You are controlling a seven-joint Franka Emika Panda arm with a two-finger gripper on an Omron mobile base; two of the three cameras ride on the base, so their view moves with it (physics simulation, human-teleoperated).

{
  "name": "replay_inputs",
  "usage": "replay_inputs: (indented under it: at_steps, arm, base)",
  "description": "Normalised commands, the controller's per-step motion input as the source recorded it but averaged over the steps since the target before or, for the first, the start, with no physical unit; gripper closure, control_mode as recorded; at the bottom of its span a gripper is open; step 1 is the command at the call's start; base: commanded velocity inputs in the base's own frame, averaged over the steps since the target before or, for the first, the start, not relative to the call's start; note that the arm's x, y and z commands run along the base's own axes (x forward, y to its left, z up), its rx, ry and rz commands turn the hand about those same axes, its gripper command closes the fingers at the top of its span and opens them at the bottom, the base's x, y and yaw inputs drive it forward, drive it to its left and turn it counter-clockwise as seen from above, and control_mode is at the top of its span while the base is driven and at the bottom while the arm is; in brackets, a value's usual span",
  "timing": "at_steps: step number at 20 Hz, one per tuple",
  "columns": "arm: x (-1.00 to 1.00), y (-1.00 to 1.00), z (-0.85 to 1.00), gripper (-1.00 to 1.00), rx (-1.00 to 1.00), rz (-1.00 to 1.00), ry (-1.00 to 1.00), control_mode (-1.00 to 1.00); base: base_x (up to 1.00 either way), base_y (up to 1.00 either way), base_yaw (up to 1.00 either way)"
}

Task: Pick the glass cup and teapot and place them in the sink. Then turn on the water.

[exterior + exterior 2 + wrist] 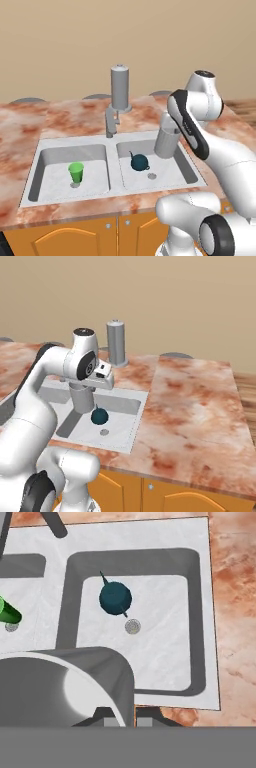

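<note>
I have the jaws clamped on the glass cup, mid-frame above the sink's right basin; the teapot sits there beside the drain, centre frame.

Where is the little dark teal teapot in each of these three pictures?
Left base view: the teapot sits in the right basin of the sink, near centre.
Right base view: the teapot lies left of centre, just below the glass cup.
Hand view: the teapot is upper middle.
Shared landmark: the round drain close beside it.
</note>
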Motion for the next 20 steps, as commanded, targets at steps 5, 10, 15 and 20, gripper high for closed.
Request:
replay_inputs:
  at_steps: [5, 10, 15, 20]
  arm:
    - [0.39, -0.11, -0.03, 1.0, -0.01, 0.0, 0.15, -1.0]
    - [0.08, -0.11, -0.33, 1.0, -0.07, 0.0, -0.01, -1.0]
    - [0.0, -0.08, -0.37, 1.0, -0.03, 0.0, -0.09, -1.0]
    - [0.0, 0.0, -0.45, 1.0, -0.01, 0.01, -0.12, -1.0]
  base:
    - [0.0, 0.0, 0.0]
    - [0.0, 0.0, 0.0]
    - [0.0, 0.0, 0.0]
    - [0.0, 0.0, 0.0]
